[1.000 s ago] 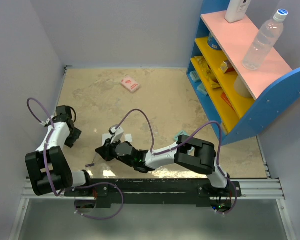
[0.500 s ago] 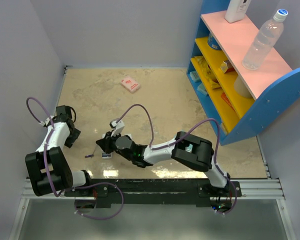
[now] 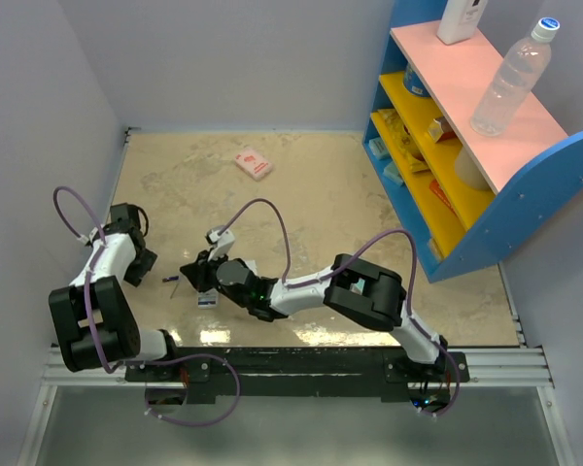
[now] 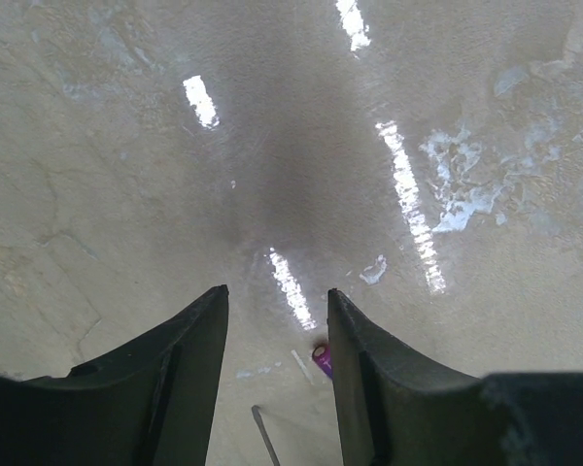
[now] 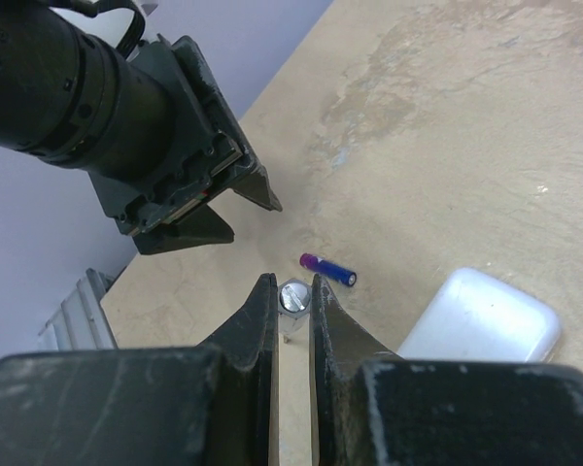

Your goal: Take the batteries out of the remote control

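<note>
one remote control lies flat on the worktop, under the right tool. it is a smooth white slab with rounded corners. only its white end shows, pointing roughly across the way the fingers point. the rest runs back under the tool, so its long axis cannot be fully read. one purple battery lies just ahead of the tips. two tools: the right is clenched on a small silver round piece – the left tool is released, holding nothing.
</note>
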Action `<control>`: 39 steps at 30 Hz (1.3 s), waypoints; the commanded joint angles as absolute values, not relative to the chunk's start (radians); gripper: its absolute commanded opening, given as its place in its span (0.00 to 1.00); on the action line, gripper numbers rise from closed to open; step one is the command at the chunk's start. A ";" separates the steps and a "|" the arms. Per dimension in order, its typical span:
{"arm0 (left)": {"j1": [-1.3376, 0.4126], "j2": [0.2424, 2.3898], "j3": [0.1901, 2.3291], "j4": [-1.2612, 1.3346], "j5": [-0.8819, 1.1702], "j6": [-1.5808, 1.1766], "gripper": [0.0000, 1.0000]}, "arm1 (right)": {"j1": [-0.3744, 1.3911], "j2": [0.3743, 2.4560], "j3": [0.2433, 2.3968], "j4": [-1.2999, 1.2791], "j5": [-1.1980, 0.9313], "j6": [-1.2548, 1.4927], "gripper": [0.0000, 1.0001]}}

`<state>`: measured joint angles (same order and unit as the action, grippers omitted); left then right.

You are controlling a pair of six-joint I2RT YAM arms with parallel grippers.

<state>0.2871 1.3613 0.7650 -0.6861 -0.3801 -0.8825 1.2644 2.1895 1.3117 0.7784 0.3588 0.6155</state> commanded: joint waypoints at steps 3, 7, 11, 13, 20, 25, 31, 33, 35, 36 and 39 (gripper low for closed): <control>0.298 1.462 0.897 -0.620 -0.382 -0.832 0.46 | 1.207 2.183 1.283 0.802 0.374 0.603 0.00; 0.299 1.554 0.997 -0.632 -0.405 -0.819 0.42 | 1.200 2.128 1.240 0.828 0.351 0.577 0.00; 0.311 1.604 1.020 -0.631 -0.379 -0.830 0.42 | 1.193 2.088 1.215 0.816 0.351 0.565 0.00; 0.314 1.638 1.029 -0.600 -0.345 -0.796 0.39 | 1.187 2.069 1.194 0.828 0.347 0.568 0.00; 0.316 1.709 1.026 -0.572 -0.258 -0.746 0.28 | 1.183 1.994 1.143 0.825 0.348 0.546 0.00; 0.316 1.733 1.011 -0.578 -0.224 -0.732 0.26 | 1.170 1.921 1.124 0.769 0.354 0.554 0.00; 0.316 1.707 1.006 -0.574 -0.212 -0.721 0.25 | 1.149 1.864 1.118 0.637 0.350 0.566 0.00; 0.316 1.695 1.015 -0.575 -0.216 -0.704 0.25 | 1.141 1.845 1.121 0.589 0.321 0.560 0.00; 0.316 1.687 1.029 -0.578 -0.219 -0.689 0.26 | 1.137 1.842 1.137 0.563 0.287 0.536 0.00; 0.316 1.675 1.032 -0.577 -0.216 -0.684 0.27 | 1.135 1.841 1.137 0.555 0.255 0.497 0.00; 0.308 1.642 1.035 -0.584 -0.229 -0.675 0.34 | 1.132 1.841 1.135 0.578 0.171 0.415 0.00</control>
<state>0.3077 1.7027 1.0134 -0.5861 -0.2337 -0.7113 1.1362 1.8706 1.1233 0.6029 0.2871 0.5346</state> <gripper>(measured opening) 0.299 0.103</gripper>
